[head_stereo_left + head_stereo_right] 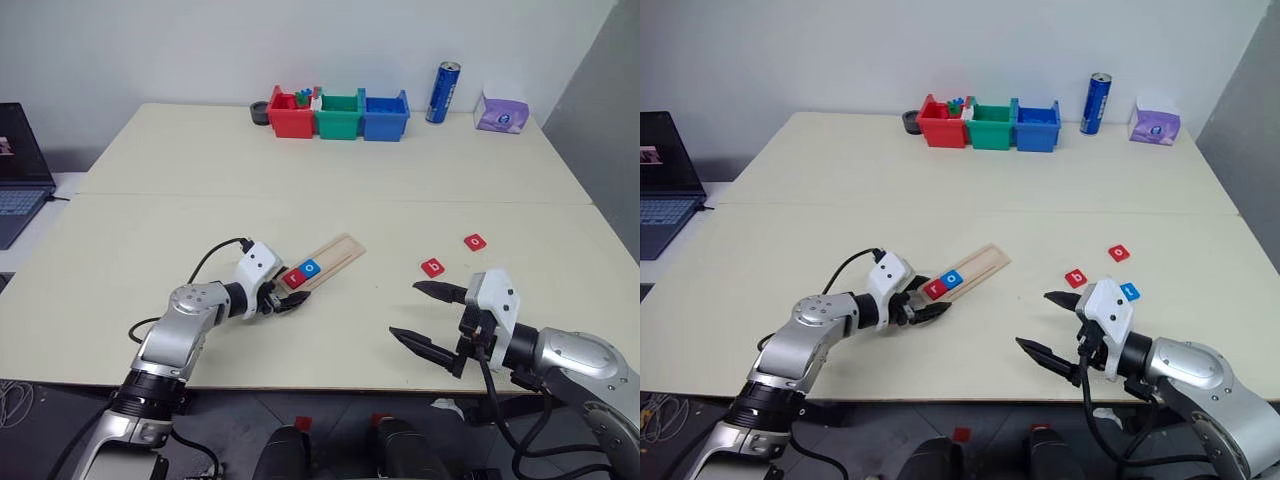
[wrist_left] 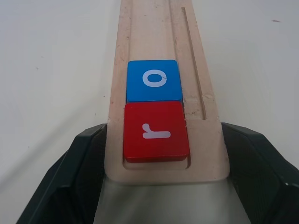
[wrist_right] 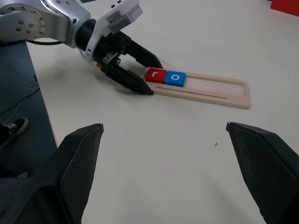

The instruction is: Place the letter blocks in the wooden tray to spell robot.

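On the pale desk (image 1: 300,170) the wooden tray (image 1: 335,252) is laid at a slant, and all else is placed here from it. Two letter blocks are seated at its near end, touching each other: a red "r" block (image 2: 155,131) at the very end and a blue "o" block (image 2: 153,80) next to it; the remaining length of the tray is bare wood. The left hand (image 1: 290,300) is closed onto that near end, one black finger pressed against each long side of the tray. To the right of the tray, well apart from it, a red "b" block (image 1: 433,267) and a second red block (image 1: 475,241) are seen lying flat on the desk, and a blue block (image 1: 1129,291) is seen just behind the right hand (image 1: 428,316), whose fingers are spread wide over bare desk with nothing between them. Far beyond the tray, a red bin (image 1: 290,116), a green bin (image 1: 338,116) and a blue bin (image 1: 384,115) are lined up side by side, with a blue can (image 1: 442,92) and a purple packet (image 1: 501,112) to their right. A laptop (image 1: 20,170) is seen well to the left of the tray.
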